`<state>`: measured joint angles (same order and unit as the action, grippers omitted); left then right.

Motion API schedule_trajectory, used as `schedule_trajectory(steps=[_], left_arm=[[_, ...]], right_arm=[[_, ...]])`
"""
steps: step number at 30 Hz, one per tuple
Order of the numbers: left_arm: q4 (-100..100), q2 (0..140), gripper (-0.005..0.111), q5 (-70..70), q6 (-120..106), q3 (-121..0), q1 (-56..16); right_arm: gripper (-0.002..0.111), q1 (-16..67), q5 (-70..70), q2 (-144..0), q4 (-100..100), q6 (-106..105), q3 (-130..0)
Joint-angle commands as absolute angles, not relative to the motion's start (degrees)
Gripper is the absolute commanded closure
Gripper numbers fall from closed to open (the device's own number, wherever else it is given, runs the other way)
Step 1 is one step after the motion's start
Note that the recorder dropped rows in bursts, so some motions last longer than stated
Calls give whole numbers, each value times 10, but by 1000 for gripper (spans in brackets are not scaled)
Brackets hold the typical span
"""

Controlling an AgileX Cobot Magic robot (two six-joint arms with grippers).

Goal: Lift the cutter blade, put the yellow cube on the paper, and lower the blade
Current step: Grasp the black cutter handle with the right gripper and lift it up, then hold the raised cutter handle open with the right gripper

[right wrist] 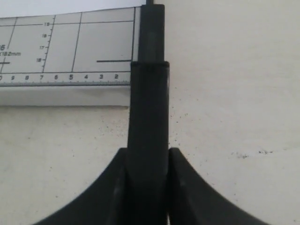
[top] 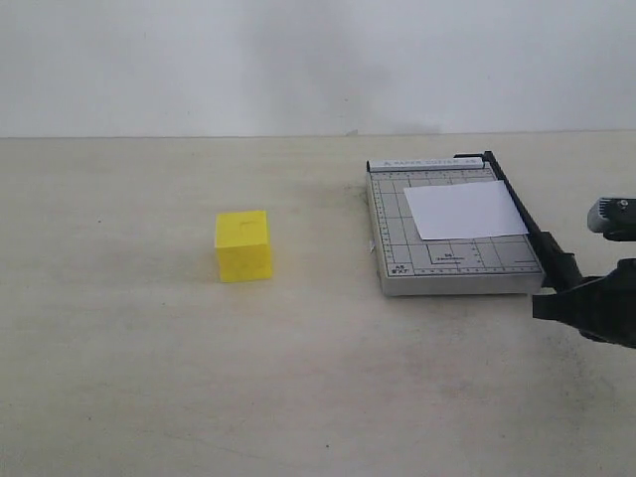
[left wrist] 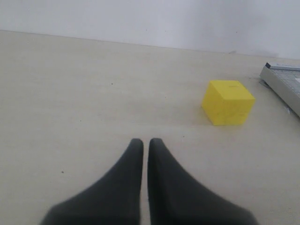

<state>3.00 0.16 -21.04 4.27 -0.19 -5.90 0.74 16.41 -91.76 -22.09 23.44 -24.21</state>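
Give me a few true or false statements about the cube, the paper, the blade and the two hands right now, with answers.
1. The yellow cube sits on the paper. False: it stands on the table, apart from the cutter.
2. The cutter blade lies down along the edge of the grey board. True.
3. The left hand holds the cube. False: it is empty, its fingers nearly together, and the cube is away from it.
4. The right hand has a finger on each side of the blade's handle. True.
5. The paper lies on the grey board. True.
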Motion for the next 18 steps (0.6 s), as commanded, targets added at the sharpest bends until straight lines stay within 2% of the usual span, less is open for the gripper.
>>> schedule_trajectory(steps=[1, 11, 18], left_arm=[[35, 0, 102, -206, 40, 0, -58], [35, 0, 102, -206, 40, 0, -58], [35, 0, 102, -206, 40, 0, -58]], right_arm=[[108, 6, 160, -868, -215, 239, -248], [108, 6, 158, -691, -215, 236, -279], [108, 6, 149, -664, -215, 236, -282]])
